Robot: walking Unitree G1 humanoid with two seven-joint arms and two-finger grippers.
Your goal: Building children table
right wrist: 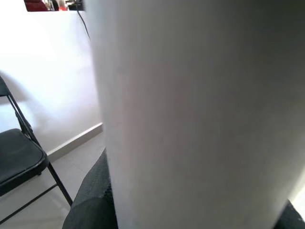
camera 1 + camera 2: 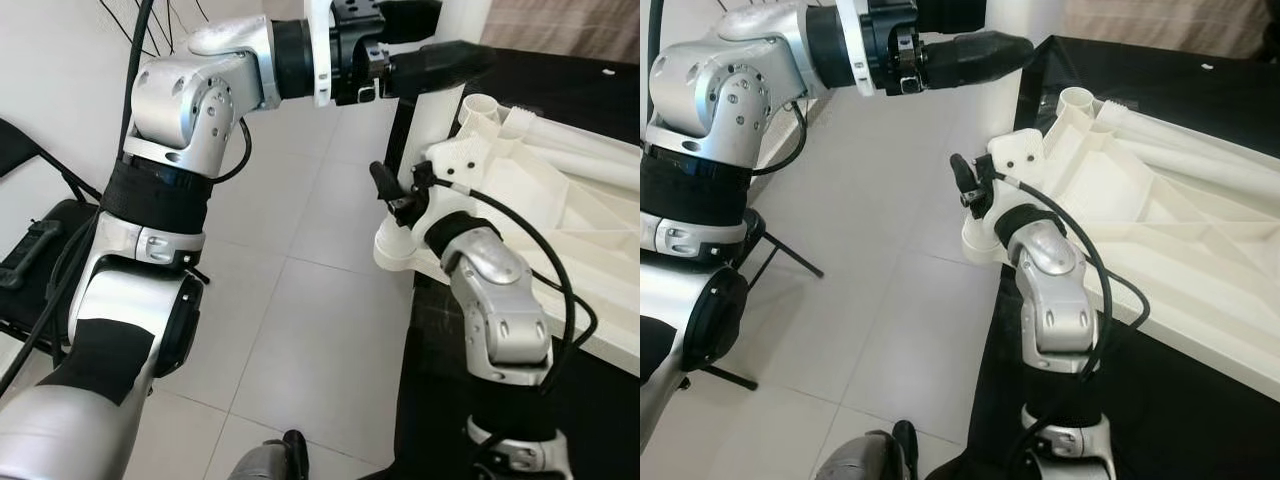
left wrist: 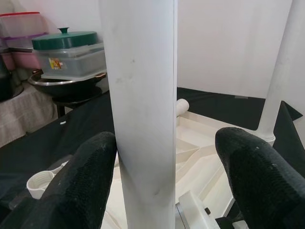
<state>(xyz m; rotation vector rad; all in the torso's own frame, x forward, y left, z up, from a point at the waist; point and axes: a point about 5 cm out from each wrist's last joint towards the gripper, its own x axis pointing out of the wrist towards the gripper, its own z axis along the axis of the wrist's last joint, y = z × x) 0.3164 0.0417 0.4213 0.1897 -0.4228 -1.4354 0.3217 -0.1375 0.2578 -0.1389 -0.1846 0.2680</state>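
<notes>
The white plastic table top (image 2: 560,200) lies upside down on a black-covered surface. A white table leg (image 2: 437,110) stands upright in its near-left corner socket (image 2: 398,245). High on that leg, my left gripper (image 3: 166,140) is open: one finger (image 3: 90,167) touches the leg and the other stands clear of it. My right gripper (image 1: 193,200) is shut on the same leg low down, just above the socket, and is also seen from above (image 2: 970,185). An empty round socket (image 2: 1076,98) sits at the adjacent corner. A second leg (image 3: 281,71) stands upright at a far corner.
A black folding chair (image 2: 30,260) stands on the pale tiled floor (image 2: 300,300) to my left. Containers with a green lid (image 3: 66,40) sit on a stand beyond the black surface.
</notes>
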